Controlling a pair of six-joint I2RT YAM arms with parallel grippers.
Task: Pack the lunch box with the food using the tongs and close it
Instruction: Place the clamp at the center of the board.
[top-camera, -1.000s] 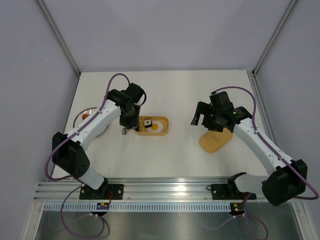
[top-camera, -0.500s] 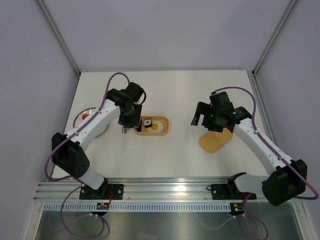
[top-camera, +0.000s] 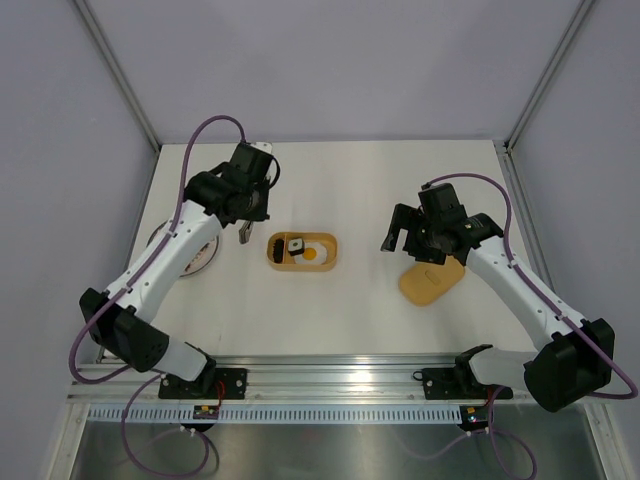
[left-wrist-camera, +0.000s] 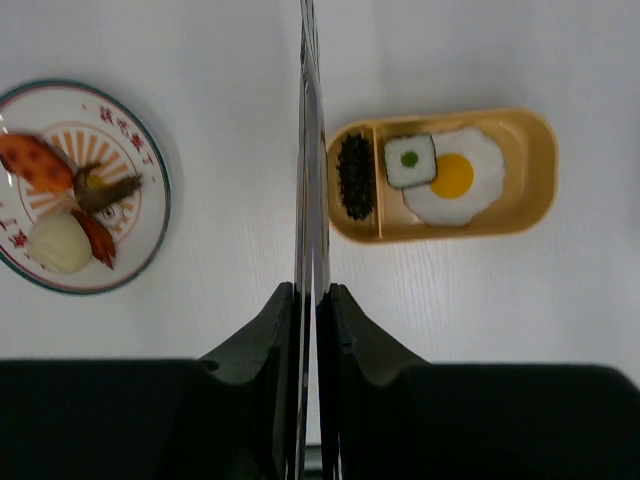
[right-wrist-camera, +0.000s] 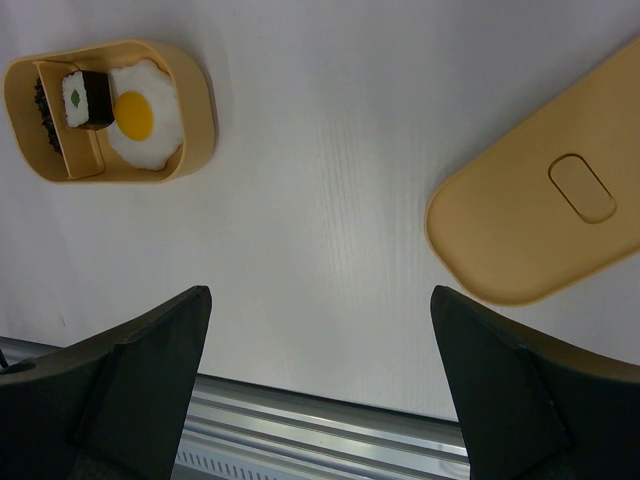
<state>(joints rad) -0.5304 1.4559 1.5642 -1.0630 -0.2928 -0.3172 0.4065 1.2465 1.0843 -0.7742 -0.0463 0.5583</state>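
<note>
My left gripper (left-wrist-camera: 310, 292) is shut on the thin silver tongs (left-wrist-camera: 309, 150), whose two arms are pressed nearly together and run out of the top of the left wrist view, so their tips are hidden. In the top view this gripper (top-camera: 246, 228) hangs between the plate and the yellow lunch box (top-camera: 330, 262). The open box (left-wrist-camera: 540, 150) holds a fried egg (left-wrist-camera: 452, 178), a rice roll (left-wrist-camera: 410, 160) and a black piece (left-wrist-camera: 353, 175). More food lies on the plate: an orange-red piece (left-wrist-camera: 35, 160), a brown one (left-wrist-camera: 105, 190) and a whitish one (left-wrist-camera: 58, 243). The lid (top-camera: 432, 281) lies flat under my open, empty right gripper (top-camera: 405, 240).
The white patterned-rim plate (left-wrist-camera: 140, 130) sits left of the tongs, and my left arm partly covers it in the top view (top-camera: 158, 240). The right wrist view shows the lid (right-wrist-camera: 540, 220), the box (right-wrist-camera: 200, 110) and the metal rail (right-wrist-camera: 330, 430) at the table's near edge.
My left arm has swung from the box's left end back and up, carrying the tongs. The right arm has not moved.
</note>
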